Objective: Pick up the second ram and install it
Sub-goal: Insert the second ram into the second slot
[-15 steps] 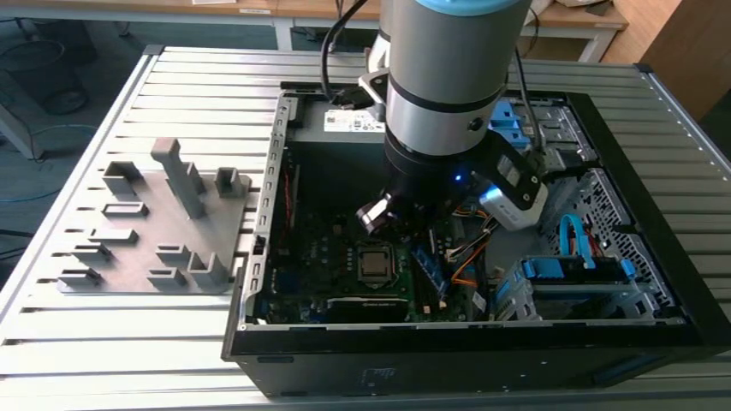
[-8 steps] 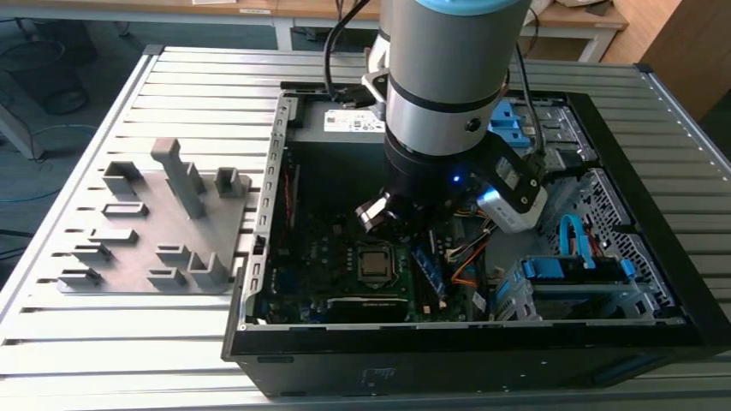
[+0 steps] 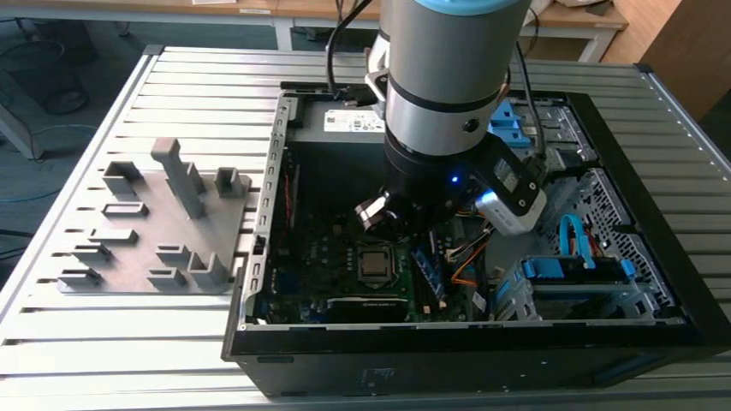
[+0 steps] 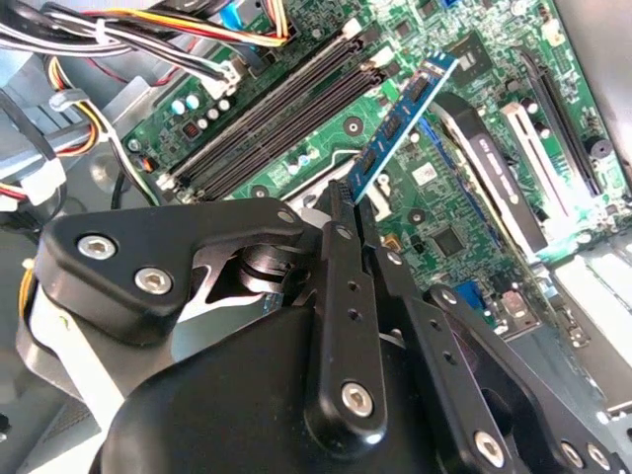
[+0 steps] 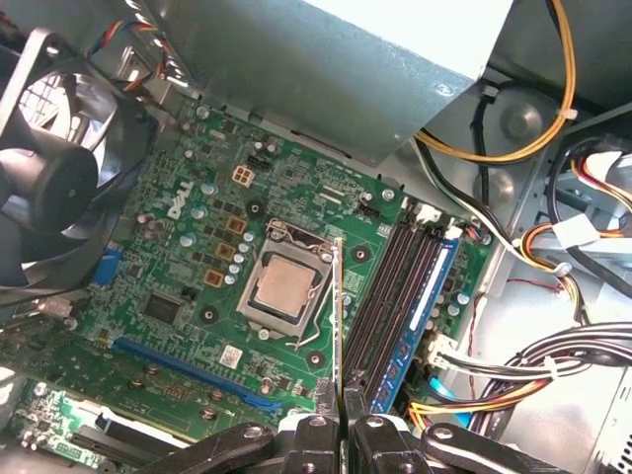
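At the exterior view's left: grey holder blocks [image 3: 154,227] standing on a slatted metal table [image 3: 68,342]. Just beside them, in the middle of the frame: an open computer case [image 3: 457,347] with its green motherboard [image 3: 306,261] facing up and a processor [image 3: 374,264] near the board's middle. Reaching down into the case from the upper middle: the grey arm [image 3: 446,77], ending in the gripper [image 3: 391,224] low over the board, close to the processor. Toward the exterior view's right, inside the case: a blue drive bracket [image 3: 577,272].

In the first wrist view, in turn: a black fan [image 5: 49,168]; the processor in its socket; then the second ram [image 5: 339,316], seen edge-on as a thin line, with the black fingers [image 5: 318,439] clamped together on its near end. Held between the processor and the black memory slots [image 5: 390,296], running alongside them; touching the board or not, impossible to tell. Beyond the empty slots: the other memory stick [image 5: 423,316], blue, seated in the slot farthest from the processor, and past it coloured cables [image 5: 553,365].

In the second wrist view: the second ram [image 4: 400,123] again, blue face and black chips showing, jutting out past the fingertips over the board.
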Robot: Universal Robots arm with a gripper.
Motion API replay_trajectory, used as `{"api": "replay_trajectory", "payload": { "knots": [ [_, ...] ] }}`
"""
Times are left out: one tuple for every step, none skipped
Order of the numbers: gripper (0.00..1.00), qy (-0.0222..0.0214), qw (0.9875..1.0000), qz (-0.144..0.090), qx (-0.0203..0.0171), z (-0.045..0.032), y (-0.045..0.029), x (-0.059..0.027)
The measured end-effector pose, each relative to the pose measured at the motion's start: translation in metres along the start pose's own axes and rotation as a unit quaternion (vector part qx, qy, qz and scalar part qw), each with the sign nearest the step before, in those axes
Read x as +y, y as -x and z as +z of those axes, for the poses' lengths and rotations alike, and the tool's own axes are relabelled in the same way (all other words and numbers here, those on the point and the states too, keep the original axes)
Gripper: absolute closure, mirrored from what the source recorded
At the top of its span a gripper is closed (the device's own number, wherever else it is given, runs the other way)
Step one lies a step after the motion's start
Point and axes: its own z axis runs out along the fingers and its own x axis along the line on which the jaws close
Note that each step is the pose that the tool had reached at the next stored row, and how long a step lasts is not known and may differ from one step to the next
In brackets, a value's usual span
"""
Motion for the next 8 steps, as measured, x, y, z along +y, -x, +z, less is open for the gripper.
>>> {"api": "replay_trajectory", "payload": {
  "knots": [
    [0.86,-0.0001,1.0,0.002,0.0,0.0,0.0,0.0],
    [0.86,-0.0003,1.0,0.005,0.0,0.0,0.0,0.0],
    [0.86,-0.0005,1.0,0.007,0.0,0.0,0.0,0.0],
    [0.86,-0.0006,1.0,0.01,0.0,0.0,0.0,0.0],
    [0.86,-0.0008,0.9999,0.012,0.0,0.0,0.0,0.0],
    [0.86,-0.0009,0.9999,0.014,-0.0001,0.0001,0.0,0.0],
    [0.86,-0.0011,0.9999,0.017,-0.0001,0.0001,0.0,0.0],
    [0.86,-0.0012,0.9998,0.02,-0.0001,0.0001,0.0,0.0]
  ]
}}
